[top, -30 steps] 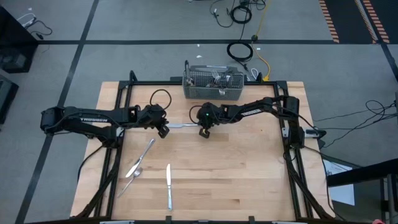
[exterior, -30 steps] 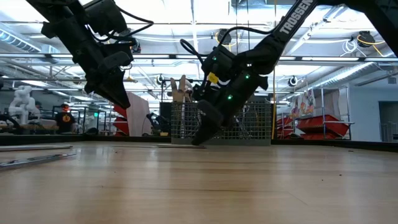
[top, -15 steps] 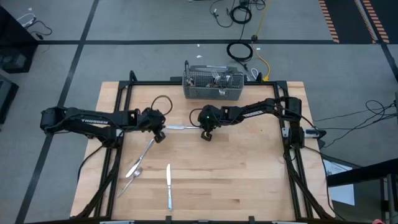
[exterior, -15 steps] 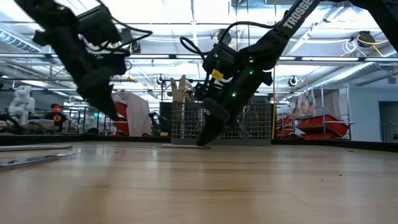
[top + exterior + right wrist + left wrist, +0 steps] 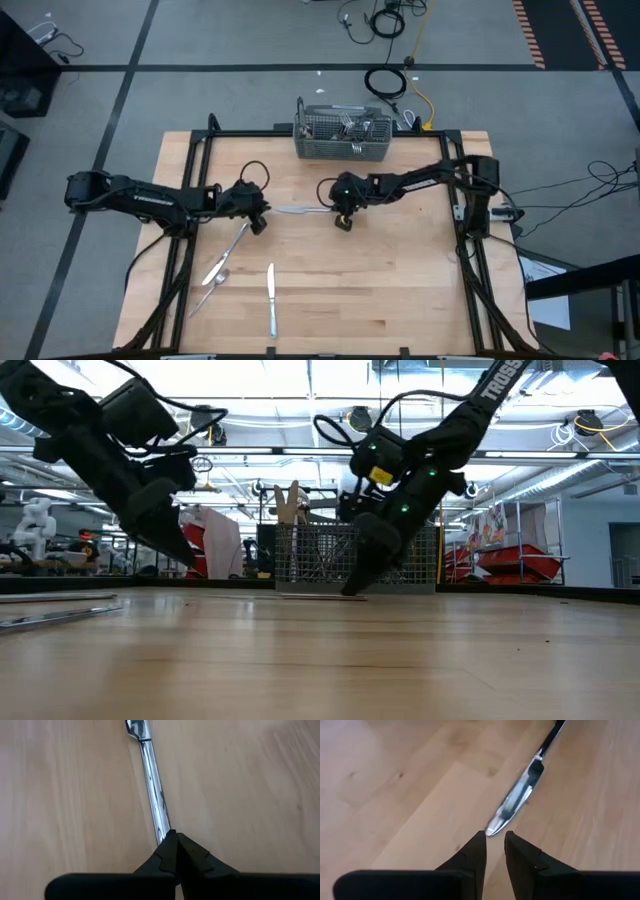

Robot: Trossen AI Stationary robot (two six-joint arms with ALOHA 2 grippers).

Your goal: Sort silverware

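On the wooden tabletop [image 5: 400, 290], a table knife [image 5: 300, 210] lies flat between two claws. The right claw [image 5: 176, 851], closed, presses its handle end; the left claw [image 5: 494, 851], narrowly parted and empty, hovers at the blade tip. A slip could skid the knife away. "TROSSEN" marks the arms.

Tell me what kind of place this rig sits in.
Likely a robotics lab or industrial workshop: grey concrete floor with taped lines, loose cables, and shelving with red bins behind the wooden table.
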